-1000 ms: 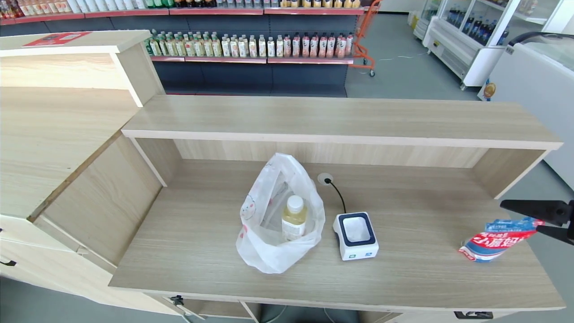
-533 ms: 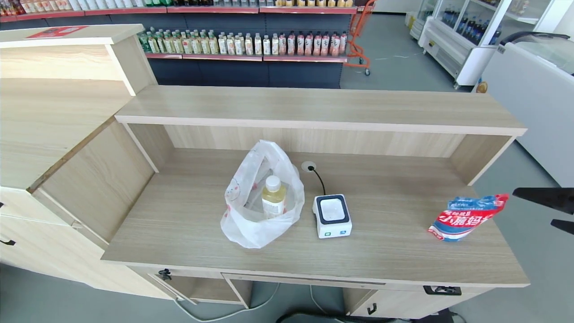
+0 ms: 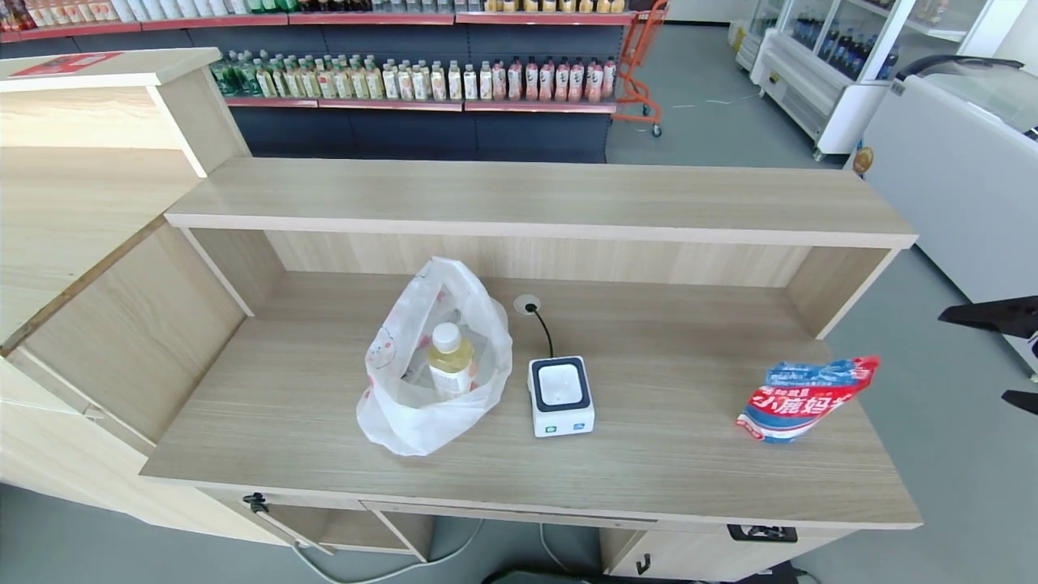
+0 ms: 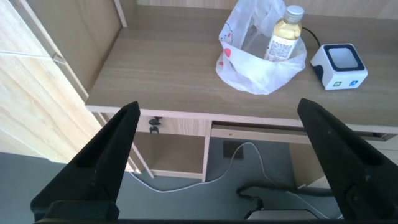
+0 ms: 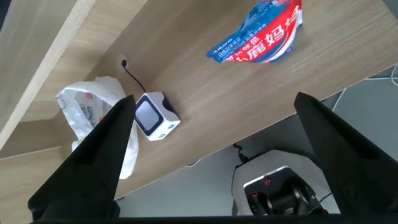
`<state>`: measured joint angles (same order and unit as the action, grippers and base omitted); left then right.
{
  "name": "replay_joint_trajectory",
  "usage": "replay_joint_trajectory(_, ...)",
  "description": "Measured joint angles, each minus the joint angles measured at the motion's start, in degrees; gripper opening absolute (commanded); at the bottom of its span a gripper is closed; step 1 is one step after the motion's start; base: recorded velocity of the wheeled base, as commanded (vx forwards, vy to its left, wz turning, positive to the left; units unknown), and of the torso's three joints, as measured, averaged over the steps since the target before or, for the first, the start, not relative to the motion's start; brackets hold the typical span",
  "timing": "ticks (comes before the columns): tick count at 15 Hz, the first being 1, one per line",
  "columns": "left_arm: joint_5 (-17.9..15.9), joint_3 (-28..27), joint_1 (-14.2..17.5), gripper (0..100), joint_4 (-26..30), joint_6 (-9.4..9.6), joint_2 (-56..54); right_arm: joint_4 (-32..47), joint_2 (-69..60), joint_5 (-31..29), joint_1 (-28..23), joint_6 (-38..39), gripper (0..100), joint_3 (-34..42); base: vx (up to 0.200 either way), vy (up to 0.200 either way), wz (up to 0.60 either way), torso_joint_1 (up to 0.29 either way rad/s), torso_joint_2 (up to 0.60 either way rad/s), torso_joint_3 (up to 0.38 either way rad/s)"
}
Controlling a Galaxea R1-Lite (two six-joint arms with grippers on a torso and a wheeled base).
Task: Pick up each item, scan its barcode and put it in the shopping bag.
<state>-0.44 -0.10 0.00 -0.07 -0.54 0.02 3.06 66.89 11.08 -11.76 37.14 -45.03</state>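
Observation:
A white shopping bag stands open on the wooden counter, with a yellow bottle upright inside it. Just right of the bag sits the white barcode scanner. A red, white and blue snack pouch lies near the counter's right end. My right gripper hangs open beyond that end, apart from the pouch, holding nothing. The right wrist view shows the right gripper above the pouch, scanner and bag. My left gripper is open and empty, off the counter's front edge, with the bag and scanner beyond it.
A raised shelf runs along the counter's back and a taller wooden unit closes its left side. The scanner's cable runs to a hole behind it. Store shelves of bottles and freezers stand farther off.
The head camera has pulled back and shifted. My right gripper, whose open fingers flanked the pouch's top a second ago, now sits well to its right. The pouch, bag and scanner stay put.

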Motion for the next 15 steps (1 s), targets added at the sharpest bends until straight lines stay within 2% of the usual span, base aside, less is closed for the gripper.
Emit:
replay_joint_trajectory(4, 0.06, 0.00, 0.00, 100, 0.00, -0.12, 0.00, 2.27, 4.25, -5.18, -0.02, 6.53, 100, -4.02, 0.000, 0.000, 0.00, 0.000, 0.00, 0.000)
replay_joint_trajectory(9, 0.11, 0.00, -0.05, 100, 0.00, -0.15, 0.00, 11.06, 12.54, -9.75, 0.22, 15.90, 100, -11.58, 0.000, 0.000, 0.00, 0.000, 0.00, 0.000)
replay_joint_trajectory(15, 0.09, 0.00, 0.00, 100, 0.00, -0.12, 0.00, 11.08, 23.98, -14.82, 2.65, 21.86, 100, -13.81, 0.000, 0.000, 0.00, 0.000, 0.00, 0.000)
